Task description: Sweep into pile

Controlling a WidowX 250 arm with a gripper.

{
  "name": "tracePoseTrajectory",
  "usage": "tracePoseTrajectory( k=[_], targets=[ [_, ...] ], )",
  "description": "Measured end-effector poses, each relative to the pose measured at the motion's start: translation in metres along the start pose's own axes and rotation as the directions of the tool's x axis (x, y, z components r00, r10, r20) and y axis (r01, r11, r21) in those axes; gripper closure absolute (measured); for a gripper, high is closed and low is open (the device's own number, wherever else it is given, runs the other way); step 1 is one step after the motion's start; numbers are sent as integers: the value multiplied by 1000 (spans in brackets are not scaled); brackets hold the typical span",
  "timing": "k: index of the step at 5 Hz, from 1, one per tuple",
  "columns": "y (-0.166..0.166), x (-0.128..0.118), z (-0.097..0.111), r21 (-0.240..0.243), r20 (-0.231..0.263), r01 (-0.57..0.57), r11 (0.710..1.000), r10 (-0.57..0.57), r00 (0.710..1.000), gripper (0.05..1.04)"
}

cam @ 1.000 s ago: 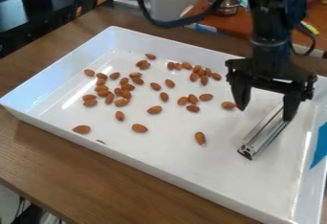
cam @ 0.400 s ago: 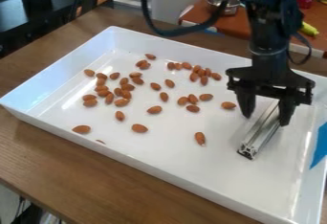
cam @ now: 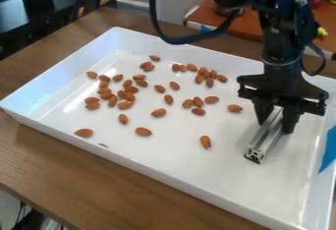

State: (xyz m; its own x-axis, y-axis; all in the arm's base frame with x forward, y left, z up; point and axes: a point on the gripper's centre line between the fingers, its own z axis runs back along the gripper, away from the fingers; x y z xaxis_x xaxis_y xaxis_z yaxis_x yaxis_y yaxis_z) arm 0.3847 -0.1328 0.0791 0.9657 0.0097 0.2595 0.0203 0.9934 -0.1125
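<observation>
A brown wooden table [cam: 78,170] lies under everything, and on it sits a large white tray [cam: 164,150] with raised walls. The black arm [cam: 279,37] comes in from above the far right part of the tray, with a dark cable [cam: 172,41] looping over the tray's far wall. Beyond the tray, toward the back, stands a reddish table [cam: 213,15].

The gripper [cam: 275,127] points down inside the right part of the tray, its two fingers set on either side of a silver metal bar [cam: 259,148]. It looks closed on the bar, though the grip is partly in shadow. The bar lies in the tray's right half, slanting, its near end toward the tray's near wall and its far end up between the fingers. A patch of blue [cam: 328,150] shows at the tray's right wall.

The almonds [cam: 125,105] are the smallest things, scattered loosely over the tray's left and middle. They bunch more toward the tray's left side and far wall. A few lie apart: one [cam: 84,132] by the tray's near left wall, another [cam: 205,142] near the tray's middle.
</observation>
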Motion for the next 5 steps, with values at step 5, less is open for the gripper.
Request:
tracePoseTrajectory(
  k=[5],
  targets=[
    [73,6,5,-1,-68,-46,999,46,997,702]
  ],
)
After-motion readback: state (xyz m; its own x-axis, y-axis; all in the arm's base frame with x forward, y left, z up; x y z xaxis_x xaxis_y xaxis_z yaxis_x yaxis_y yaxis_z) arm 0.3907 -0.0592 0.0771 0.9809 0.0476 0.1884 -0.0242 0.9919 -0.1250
